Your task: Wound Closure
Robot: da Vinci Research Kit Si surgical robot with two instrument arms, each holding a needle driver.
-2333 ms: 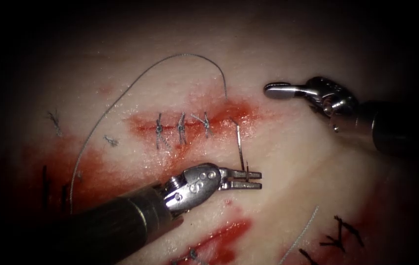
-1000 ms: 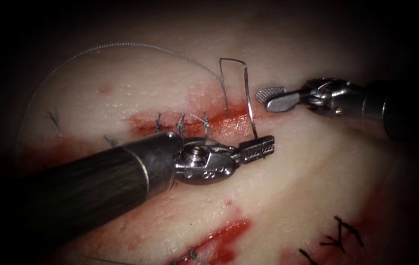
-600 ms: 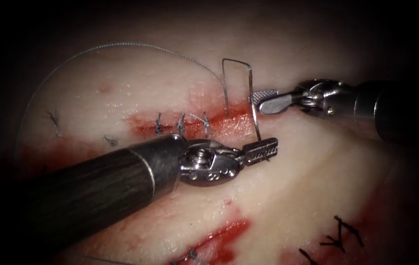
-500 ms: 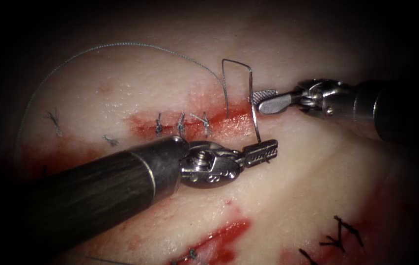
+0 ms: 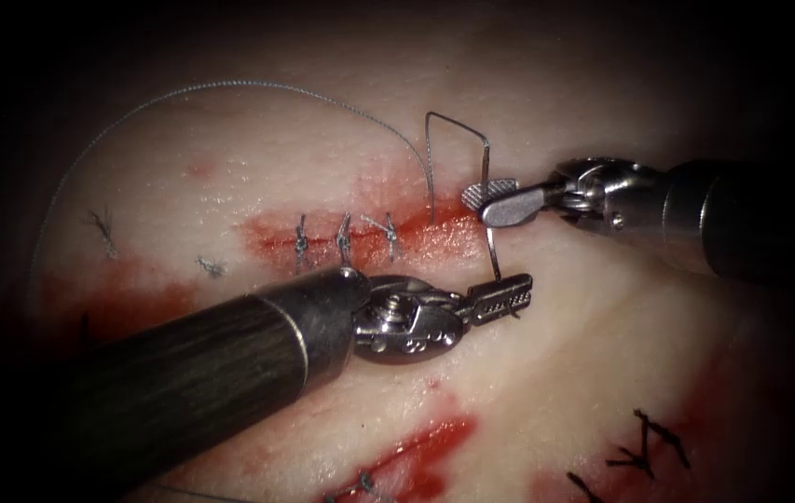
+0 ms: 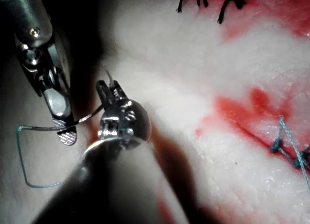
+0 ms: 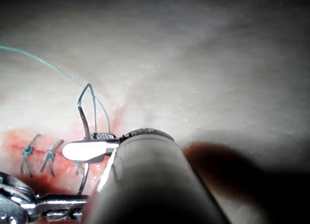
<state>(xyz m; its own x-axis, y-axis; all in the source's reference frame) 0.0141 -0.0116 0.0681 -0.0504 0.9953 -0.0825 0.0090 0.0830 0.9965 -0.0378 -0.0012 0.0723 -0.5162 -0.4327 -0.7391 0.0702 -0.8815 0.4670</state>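
Right gripper (image 5: pixel 483 198) now around upright needle (image 5: pixel 487 224)

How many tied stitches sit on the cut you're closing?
3: grey knotted thread stitches side by side across the red cut, left of the needle, at and. The shaft may hide more.

Your left tool (image 5: pixel 501 299) holds the needle (image 5: pixel 487 224) near one end, and that end, the point, sticks out past the jaws; the thread joins the other end. The right tool (image 5: pixel 483 197) crosses in front of the needle's mid-curve, and whether its jaws actually clamp the needle or only straddle it cannot be told. The thread (image 5: pixel 229 88) fades into the dark border at the endoscope view's left, and where it enters the cut (image 5: pixel 369 237) is too fine to judge.
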